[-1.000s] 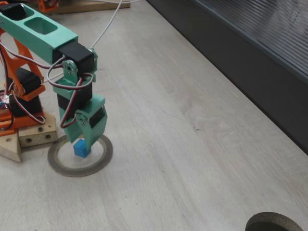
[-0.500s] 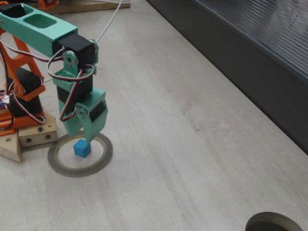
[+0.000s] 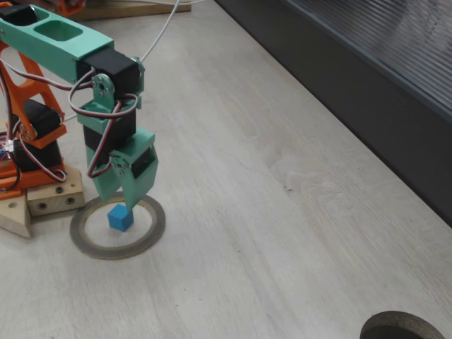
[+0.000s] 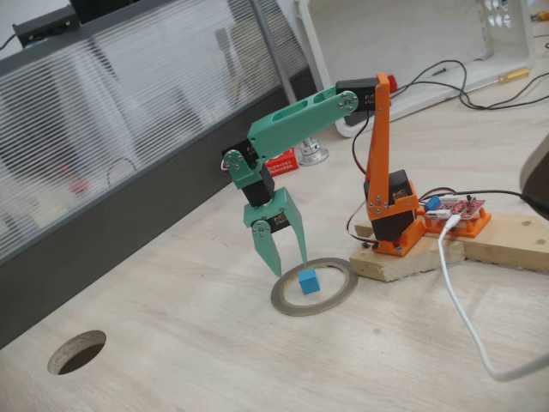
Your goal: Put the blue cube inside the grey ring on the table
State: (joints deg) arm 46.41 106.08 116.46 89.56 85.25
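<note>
The blue cube (image 3: 120, 217) is sitting flat on the pale worktop (image 3: 268, 233) inside the grey ring (image 3: 118, 227), a little off the ring's centre toward the arm's base and clear of the ring's inner edge in both fixed views (image 4: 309, 281). Nothing is touching it. Compared with 1 second ago, when the green fingers were standing open around the cube down at ring level, the gripper (image 3: 121, 196) is now hanging just above the ring with the cube left behind; against the picture from half a second ago it is barely differing, so the lift is looking finished or paused.

Behind the cube, in the other fixed view, the jaws (image 4: 283, 251) are standing spread apart and empty, their tips pointing down over the ring's far rim (image 4: 314, 287), with a clear gap between tips and cube.

Further back from the ring, the orange base (image 4: 393, 225) is resting on its wooden block (image 4: 446, 245), and a round hole (image 3: 402, 326) is cut well apart from the grey ring at the worktop's near corner, taking no part here.

By my judgement the placing is done: the cube is resting inside the ring and released. What is remaining is only pulling the arm away without the fingertips clipping the cube or nudging the ring
</note>
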